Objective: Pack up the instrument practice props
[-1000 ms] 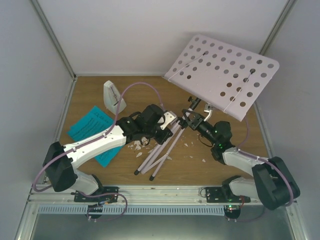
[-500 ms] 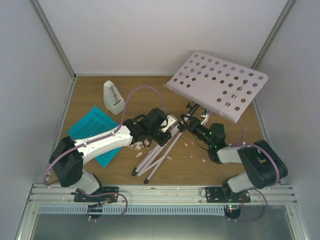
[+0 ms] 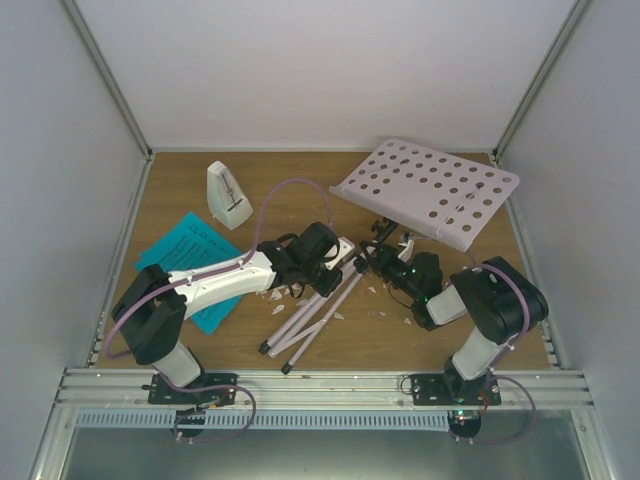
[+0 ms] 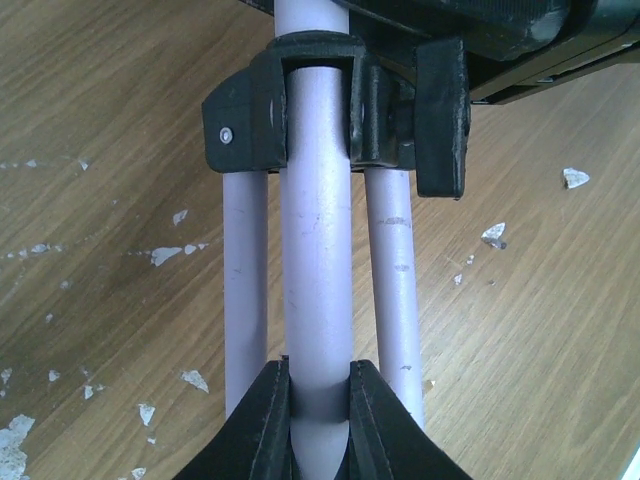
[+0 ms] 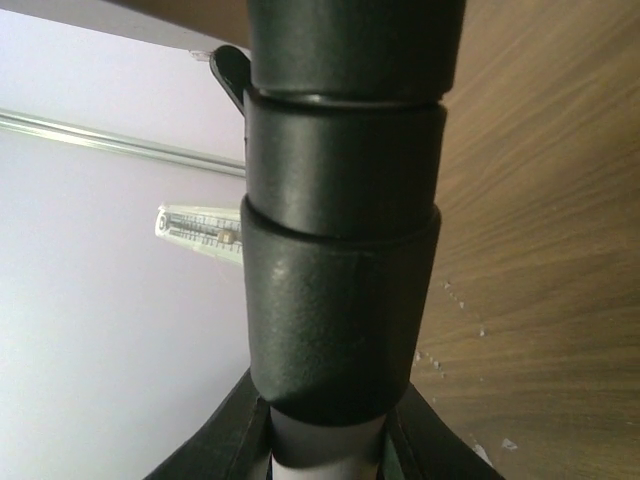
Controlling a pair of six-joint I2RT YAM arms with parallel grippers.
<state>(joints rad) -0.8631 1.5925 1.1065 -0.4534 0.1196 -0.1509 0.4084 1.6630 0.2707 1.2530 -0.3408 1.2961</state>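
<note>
The pale pink music stand lies tilted over the table. Its perforated desk (image 3: pixel 430 190) hangs low at the back right and its folded legs (image 3: pixel 305 322) point to the front. My left gripper (image 3: pixel 336 262) is shut on the stand's central tube (image 4: pixel 318 280), just below the black leg collar (image 4: pixel 250 120). My right gripper (image 3: pixel 384 256) is shut on the shaft under a black sleeve (image 5: pixel 340 280). The cyan sheet-music pages (image 3: pixel 185 258) lie flat at the left. The white metronome (image 3: pixel 228 195) stands behind them, and also shows in the right wrist view (image 5: pixel 200 230).
White crumbs (image 3: pixel 270 292) are scattered on the wooden table under and beside the legs, and also show in the left wrist view (image 4: pixel 165 256). White walls close in the left, back and right. A metal rail (image 3: pixel 300 385) runs along the front edge.
The stand's desk has dropped and flattened toward the back right. The right arm has folded down and in with it. The leg tips have slid a little toward the front.
</note>
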